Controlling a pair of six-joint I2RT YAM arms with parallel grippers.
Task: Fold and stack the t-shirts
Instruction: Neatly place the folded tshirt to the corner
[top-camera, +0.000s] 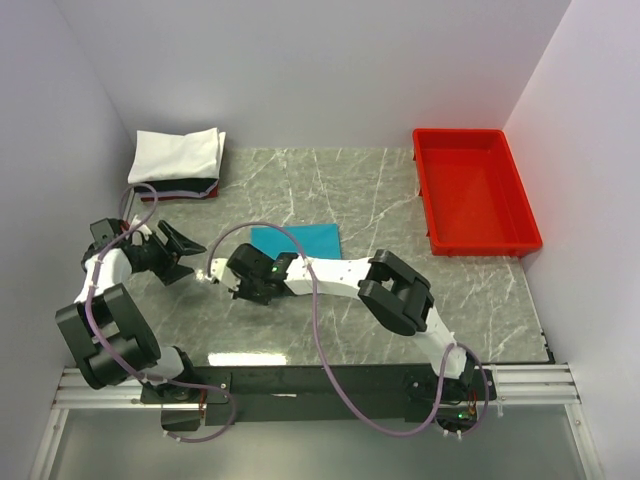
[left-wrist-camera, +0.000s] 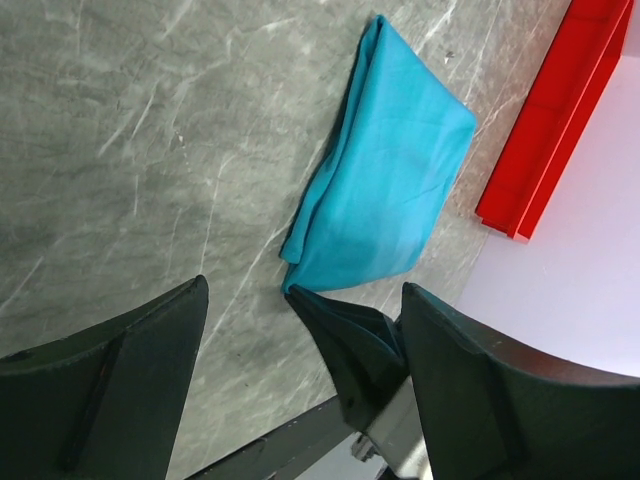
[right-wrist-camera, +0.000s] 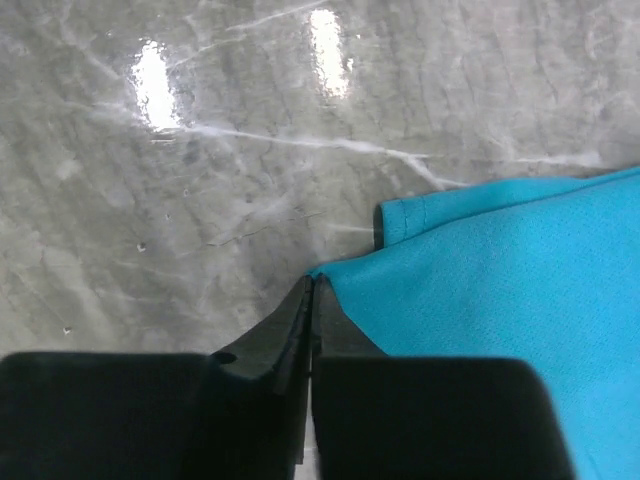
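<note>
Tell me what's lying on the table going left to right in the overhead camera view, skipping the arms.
stack of folded t-shirts → teal t-shirt → red tray

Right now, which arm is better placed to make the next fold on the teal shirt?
Probably the right. The right pincer is shut on a corner of the teal shirt, while the left pincer hangs open, off the cloth.

Teal t-shirt (top-camera: 300, 240) folded flat left of red tray (top-camera: 470, 195), white-topped stack of t-shirts (top-camera: 178, 158) farther left, well apart
</note>
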